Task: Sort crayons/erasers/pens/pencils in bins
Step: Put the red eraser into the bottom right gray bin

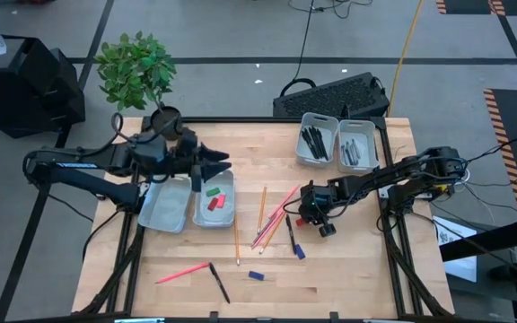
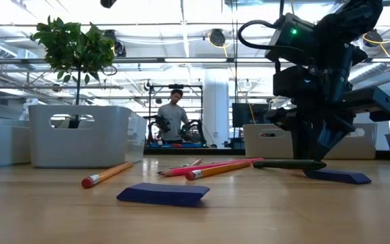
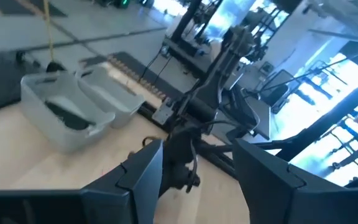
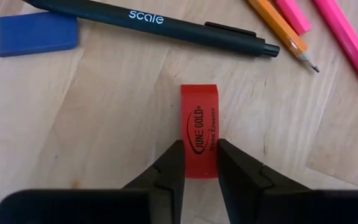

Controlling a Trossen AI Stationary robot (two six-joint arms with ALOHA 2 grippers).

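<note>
My right gripper (image 1: 307, 215) is shut on a red eraser (image 4: 200, 129) just right of a loose bundle of orange and pink pencils (image 1: 272, 217). A black pen (image 4: 154, 26) and a blue eraser (image 4: 37, 32) lie flat near it. My left gripper (image 1: 219, 165) hangs open and empty over the left pair of bins (image 1: 174, 212); the right one of these holds red and green erasers (image 1: 214, 198). The far right pair of bins (image 1: 318, 158) holds black pens. A pink pencil (image 1: 182, 272), another black pen (image 1: 219, 283) and a second blue eraser (image 1: 256, 275) lie near the front edge. My right gripper pinches the red eraser's two long sides at its near end (image 4: 199, 163) between its two fingers. The fingers lie along the eraser, whose printed face shows upward. The eraser rests on the table.
A potted plant (image 1: 137, 67) stands at the table's far left corner and a large black case-like object lies beyond the far edge. In the low view a person (image 2: 172, 116) stands in the room behind. Bare wood shows at the front right.
</note>
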